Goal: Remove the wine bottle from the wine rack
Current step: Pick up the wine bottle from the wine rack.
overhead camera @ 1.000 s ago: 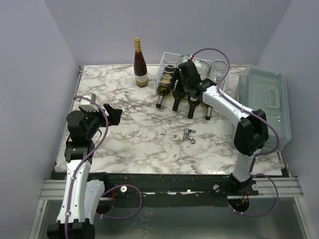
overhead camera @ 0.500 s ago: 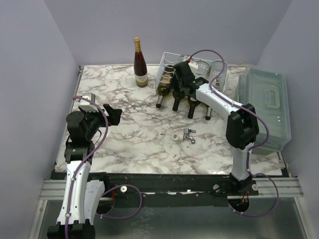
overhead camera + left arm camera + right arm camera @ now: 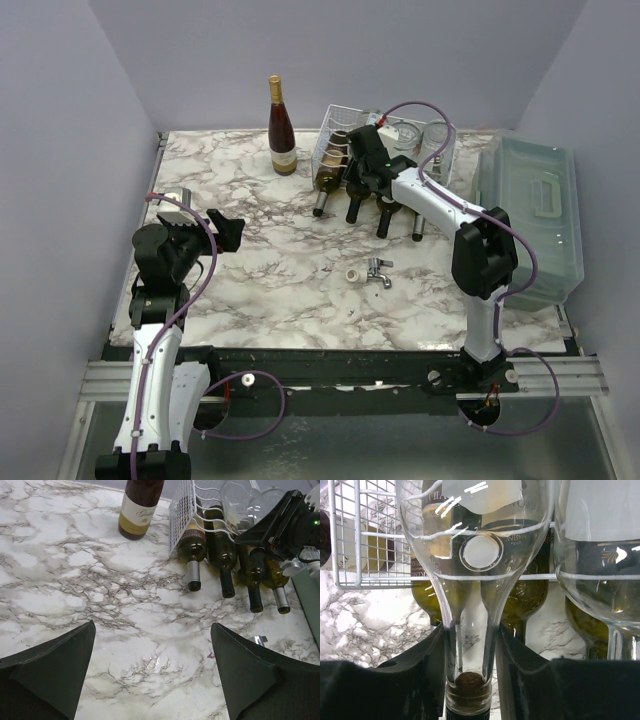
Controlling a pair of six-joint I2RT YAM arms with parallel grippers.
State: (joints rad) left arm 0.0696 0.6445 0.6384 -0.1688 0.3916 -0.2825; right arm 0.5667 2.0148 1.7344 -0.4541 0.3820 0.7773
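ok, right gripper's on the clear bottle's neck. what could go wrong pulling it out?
1. The right gripper pinches only the smooth neck of the clear bottle; the body could sag or slip.
2. The second clear bottle lies right beside it and may get dragged.
3. Nothing braces the rack; it may slide along.

rack: back centre of table | clear bottle: on rack, above lower bottles, necks nearward | upright bottle: left of rack | bin: right | tap, perhaps a roll beside: before rack
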